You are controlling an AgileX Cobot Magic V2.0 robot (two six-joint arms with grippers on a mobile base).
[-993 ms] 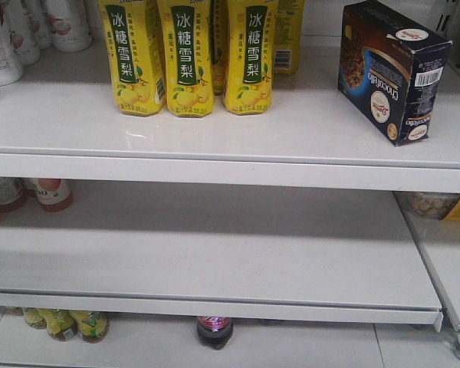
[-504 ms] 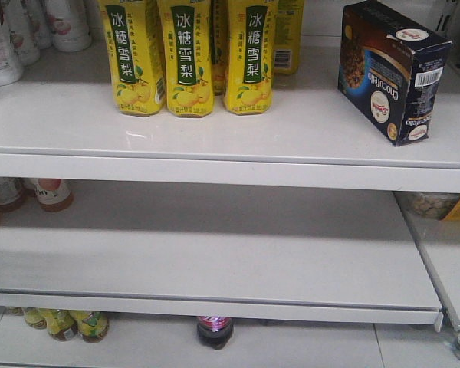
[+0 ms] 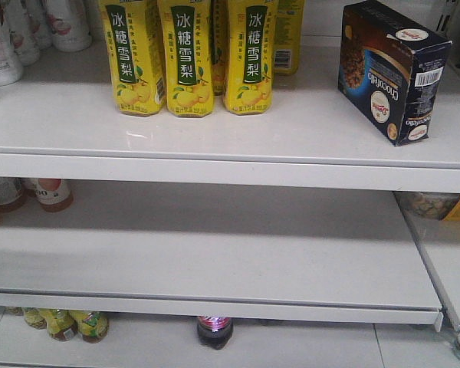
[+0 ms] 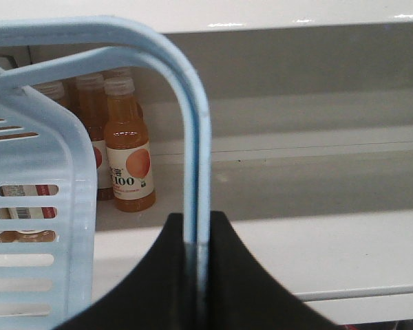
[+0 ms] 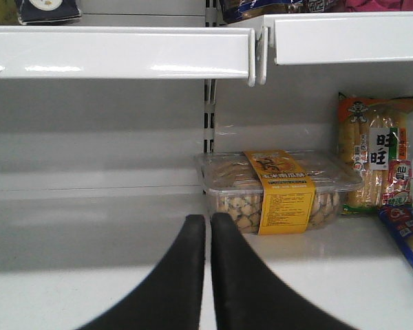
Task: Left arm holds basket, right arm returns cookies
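Two grippers in view. Left gripper [image 4: 196, 275] clamped on hoop handle [image 4: 193, 137] of light blue basket [image 4: 34, 206], before shelf with orange juice bottles [image 4: 127, 161]. Right gripper [image 5: 208, 275] fingers pressed together, holding nothing, facing clear snack tub [image 5: 279, 189]. Chocofello cookie box [image 3: 391, 69] standing on top shelf [image 3: 230, 153], right of yellow pear drink cartons [image 3: 188, 57], well apart.

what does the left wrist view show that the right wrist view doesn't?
Left wrist only: the basket, its handle clamped between the left gripper fingers, and orange drink bottles behind it.
Right wrist only: the right gripper, fingers together on nothing, facing a clear snack tub with a yellow band and a bagged snack.
Both: white shelving.
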